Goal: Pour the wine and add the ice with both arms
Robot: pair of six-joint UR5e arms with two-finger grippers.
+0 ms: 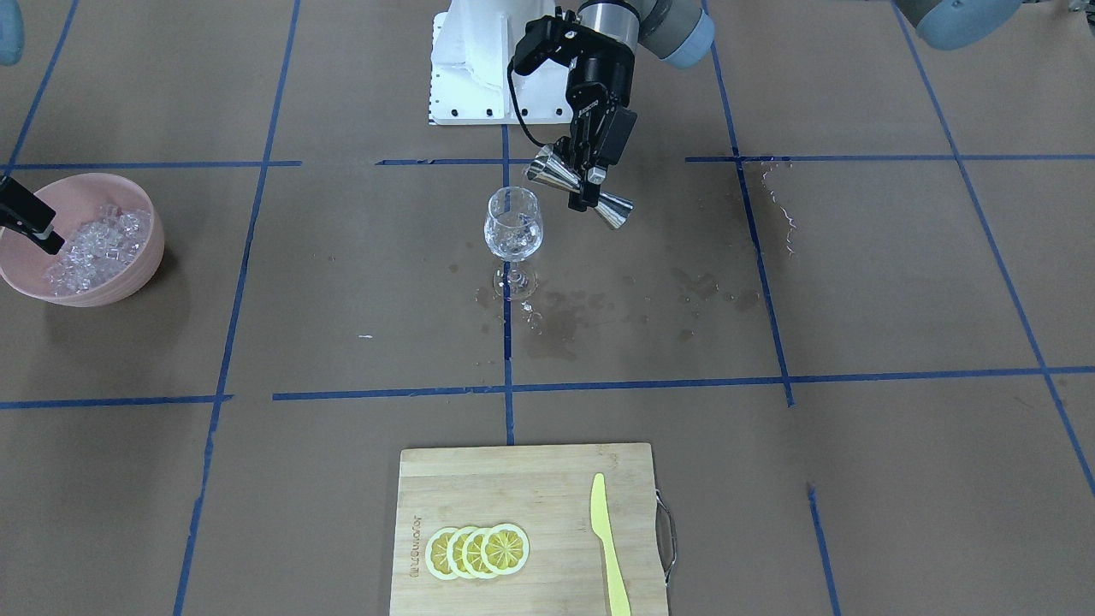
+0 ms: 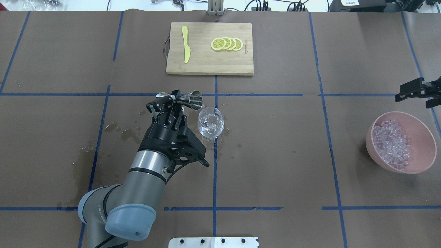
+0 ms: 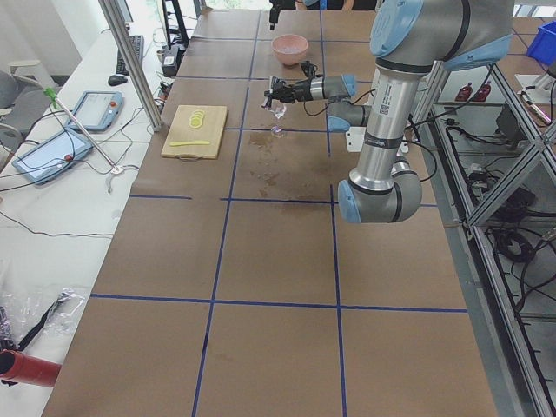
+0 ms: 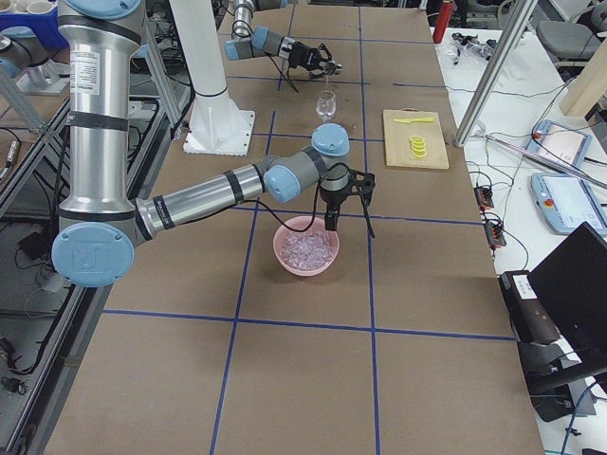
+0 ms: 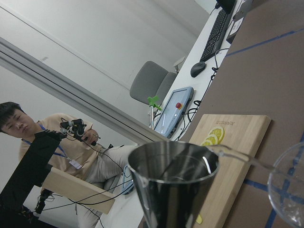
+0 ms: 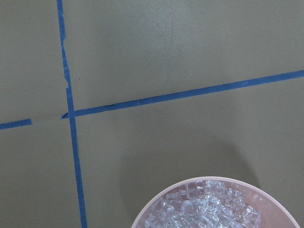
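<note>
My left gripper (image 2: 175, 100) is shut on a steel double-cone jigger (image 2: 188, 99) at its waist. It holds the jigger tipped on its side, its mouth just over the rim of a stemmed wine glass (image 2: 211, 123) standing at the table's middle. The glass (image 1: 513, 227) holds a little clear, glinting content; I cannot tell liquid from ice. In the left wrist view the jigger (image 5: 173, 175) looks nearly empty. My right gripper (image 2: 413, 100) is open and empty, hovering over the far rim of a pink bowl (image 2: 425, 136) full of ice cubes (image 2: 392, 144).
A wooden cutting board (image 2: 203, 63) with lemon slices (image 2: 227, 44) and a yellow knife (image 2: 186, 48) lies at the far side of the table. Wet brown stains (image 2: 120, 132) spot the paper around the glass. The white pedestal (image 1: 470, 68) stands at the robot's edge.
</note>
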